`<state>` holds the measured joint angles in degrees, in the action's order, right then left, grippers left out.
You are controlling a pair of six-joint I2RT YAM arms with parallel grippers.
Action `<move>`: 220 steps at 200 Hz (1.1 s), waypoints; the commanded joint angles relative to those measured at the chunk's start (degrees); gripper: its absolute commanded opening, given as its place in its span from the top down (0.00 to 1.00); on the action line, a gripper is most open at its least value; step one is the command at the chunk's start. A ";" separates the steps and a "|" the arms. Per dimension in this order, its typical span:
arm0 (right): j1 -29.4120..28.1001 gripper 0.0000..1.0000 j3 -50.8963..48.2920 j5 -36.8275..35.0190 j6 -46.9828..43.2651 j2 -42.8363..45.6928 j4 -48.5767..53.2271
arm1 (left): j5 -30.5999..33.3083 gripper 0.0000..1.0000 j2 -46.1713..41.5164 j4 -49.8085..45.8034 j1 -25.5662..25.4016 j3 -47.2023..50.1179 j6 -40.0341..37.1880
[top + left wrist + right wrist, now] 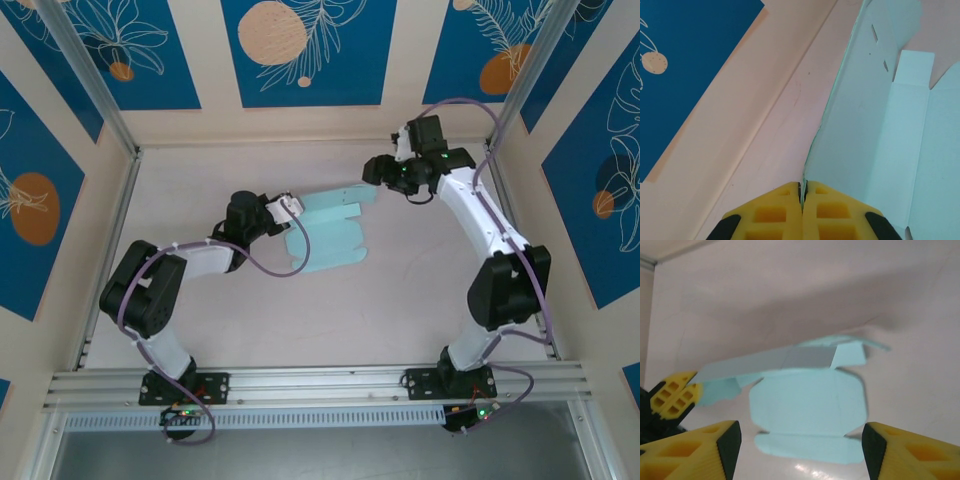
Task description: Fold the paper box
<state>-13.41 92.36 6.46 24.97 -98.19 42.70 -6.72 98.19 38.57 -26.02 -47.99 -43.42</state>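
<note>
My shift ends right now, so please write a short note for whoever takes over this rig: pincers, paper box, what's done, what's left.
Left pincer: shut on one edge of the paper box, holding that panel up off the table.
Right pincer: open, empty, facing the sheet from its far-right end.
Paper box: an unfolded cut-out mid-table between the arms, mostly lying flat.
Done: one panel raised, no walls formed.
Left: fold up the walls, tuck in flaps and tabs, close the box.

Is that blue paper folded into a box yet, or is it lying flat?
Mostly spread: the paper box lies flat on the table, except one side panel raised where the left gripper pinches its edge.
</note>
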 commanded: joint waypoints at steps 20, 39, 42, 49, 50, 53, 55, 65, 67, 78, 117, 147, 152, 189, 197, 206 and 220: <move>-1.86 0.29 9.44 6.71 -0.32 -8.02 4.99 | 0.77 1.00 -1.51 1.87 -0.26 0.22 -1.19; -3.47 0.26 15.66 4.28 -2.27 -12.09 8.27 | 0.49 1.00 -1.21 1.43 -0.26 0.26 -1.56; -3.67 0.26 16.60 3.54 -2.49 -12.83 8.89 | 0.49 1.00 -1.13 1.49 -0.26 0.26 -1.58; -4.14 0.25 18.86 2.49 -2.91 -14.33 10.13 | 0.48 1.00 -1.01 1.47 -0.26 0.26 -1.57; -4.20 0.25 19.19 2.41 -2.91 -14.50 10.30 | 0.48 1.00 -1.00 1.45 -0.26 0.26 -1.58; -4.38 0.25 20.11 2.10 -3.04 -15.05 10.78 | 0.48 1.00 -0.99 1.48 -0.26 0.26 -1.66; -4.49 0.25 20.66 1.92 -3.12 -15.50 11.01 | 0.52 1.00 -0.96 1.48 -0.21 0.33 -1.67; -4.70 0.24 23.12 1.18 -3.35 -16.99 12.29 | 0.73 1.00 -0.79 1.84 -0.26 0.44 -1.75; -4.83 0.23 23.59 1.03 -3.42 -17.48 12.49 | 0.81 1.00 -0.70 1.86 -0.21 0.44 -1.76; -4.89 0.22 25.77 0.32 -3.57 -19.22 13.66 | 0.92 1.00 -0.58 1.83 -0.21 0.35 -2.01; -4.92 0.20 27.51 3.71 -2.37 -22.48 15.23 | 0.92 1.00 0.03 1.86 -0.25 0.00 -1.82; -4.81 0.18 24.44 7.01 -0.31 -22.04 13.60 | 1.09 1.00 0.29 2.13 -0.23 0.09 -2.03; -4.82 0.18 24.10 7.42 -0.06 -21.98 13.51 | 1.14 1.00 0.35 2.12 -0.25 0.00 -1.97; -4.92 0.19 20.70 9.38 1.36 -21.39 11.67 | 1.10 1.00 0.79 2.30 -0.26 -0.01 -1.67; -4.89 0.19 20.06 9.64 1.64 -21.36 11.34 | 0.99 1.00 0.84 2.30 -0.26 0.00 -1.61; -4.87 0.19 19.35 10.40 1.86 -21.43 10.39 | 0.68 1.00 0.86 2.31 -0.21 0.00 -1.60; -4.93 0.21 18.66 11.18 2.52 -21.61 9.16 | 0.24 1.00 0.98 2.30 -0.31 0.24 -1.46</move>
<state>-18.37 112.42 13.89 25.56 -120.11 53.47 -5.87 98.43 38.59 -26.02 -47.97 -44.12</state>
